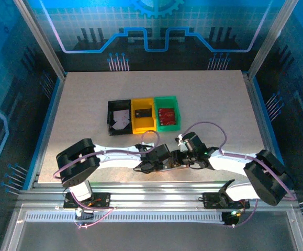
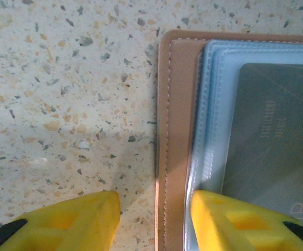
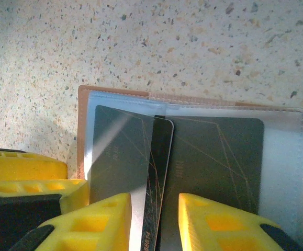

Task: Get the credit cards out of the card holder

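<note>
The tan card holder [image 3: 81,125] lies open on the speckled table, its clear sleeves up. Dark credit cards sit in the left pocket [image 3: 117,151] and the right pocket [image 3: 219,162]. A third dark card [image 3: 160,172] stands tilted on edge between the pockets, in the gap of my open right gripper [image 3: 155,222], with space on both sides. My left gripper [image 2: 155,222] is open astride the holder's tan edge [image 2: 175,130]: one finger [image 2: 73,222] is over the table, the other [image 2: 235,225] over the sleeve and its grey card [image 2: 277,136]. From above, both grippers [image 1: 164,159] [image 1: 181,158] meet at the table's front centre.
At the back middle stand three trays in a row: black [image 1: 111,118] with a white card, yellow [image 1: 143,124] with a dark card, green [image 1: 176,116] with a red card. Bare table lies between trays and grippers. The front table edge is right behind the arms.
</note>
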